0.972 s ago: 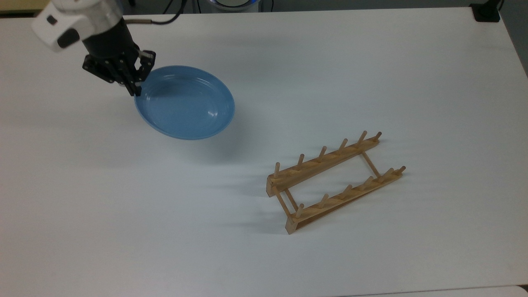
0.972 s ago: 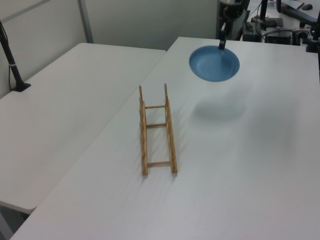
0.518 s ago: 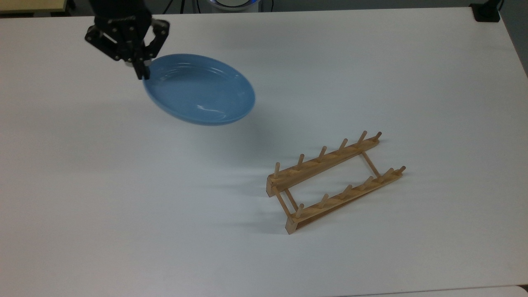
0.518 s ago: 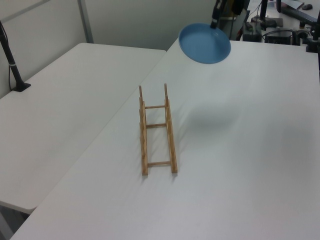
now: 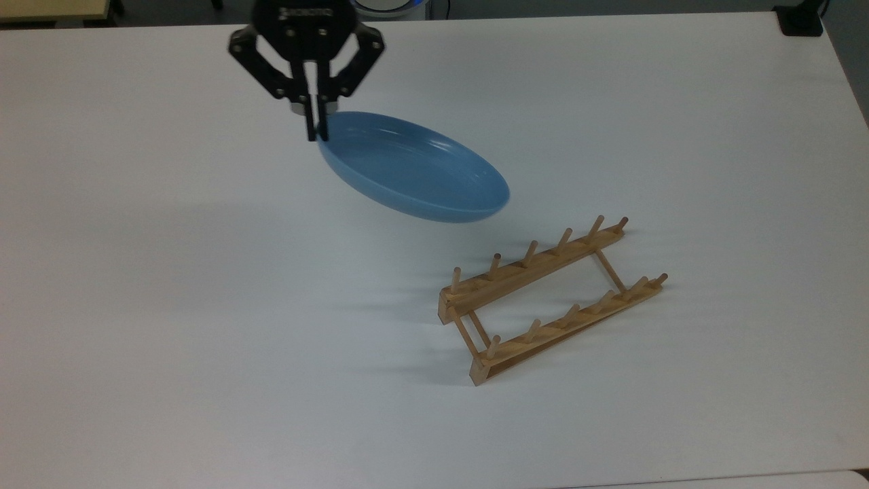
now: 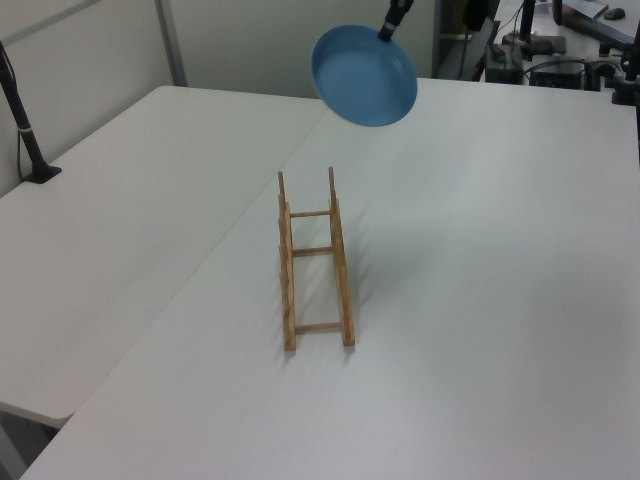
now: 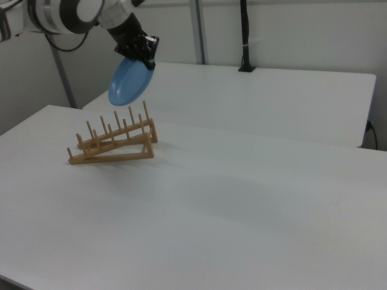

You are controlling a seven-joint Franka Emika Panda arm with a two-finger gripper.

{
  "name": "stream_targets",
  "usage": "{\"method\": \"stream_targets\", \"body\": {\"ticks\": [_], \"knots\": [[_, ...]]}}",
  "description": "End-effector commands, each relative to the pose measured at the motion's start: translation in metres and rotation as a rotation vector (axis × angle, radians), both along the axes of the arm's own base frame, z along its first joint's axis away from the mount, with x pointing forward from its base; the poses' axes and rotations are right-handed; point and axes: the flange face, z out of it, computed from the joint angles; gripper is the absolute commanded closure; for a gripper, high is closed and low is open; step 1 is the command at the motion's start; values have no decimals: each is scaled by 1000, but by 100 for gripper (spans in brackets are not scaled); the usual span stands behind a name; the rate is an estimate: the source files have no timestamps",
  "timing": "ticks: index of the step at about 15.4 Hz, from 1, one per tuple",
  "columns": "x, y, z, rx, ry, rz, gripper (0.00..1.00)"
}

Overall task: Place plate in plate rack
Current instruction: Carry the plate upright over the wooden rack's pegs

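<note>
The step in hand is the carry: the plate is off the table point(image 5: 136, 305) and on its way to the plate rack point(image 5: 550, 299), with insertion not yet begun.

The table is a wide white surface. The plate rack stands on it, well apart from the arm, toward the top view's lower right. It consists of two parallel wooden rails with upright pegs, joined by thin crossbars, and every slot is empty.

The plate point(image 5: 415, 168) is light blue and hangs in the air, clear of the table. In the top view it lies up and to the left of the rack; in the right view point(image 7: 129, 83) it hangs above the rack's taller end. It is tilted, not yet fully on edge.

The gripper point(image 5: 316, 132) points downward, and its jaws are clamped on the plate's rim at the edge farthest from the rack in the top view. In the left view the gripper point(image 6: 390, 24) holds the plate at its upper rim.

The next move calls for three things, as a judgement:
1. Bring the plate over the rack.
2. Turn it fully on edge, square across the rails.
3. Lower it between two neighbouring peg pairs before release.
</note>
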Motion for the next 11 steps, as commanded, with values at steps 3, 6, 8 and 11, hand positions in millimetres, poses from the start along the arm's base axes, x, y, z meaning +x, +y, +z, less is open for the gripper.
{"method": "stream_targets", "body": {"ticks": [3, 6, 8, 11], "knots": [[15, 52, -19, -155, -56, -11, 100], [20, 88, -39, -238, -63, -11, 100], [17, 107, -40, -258, -77, -17, 100], [11, 139, -43, -280, -92, -1, 100]]}}
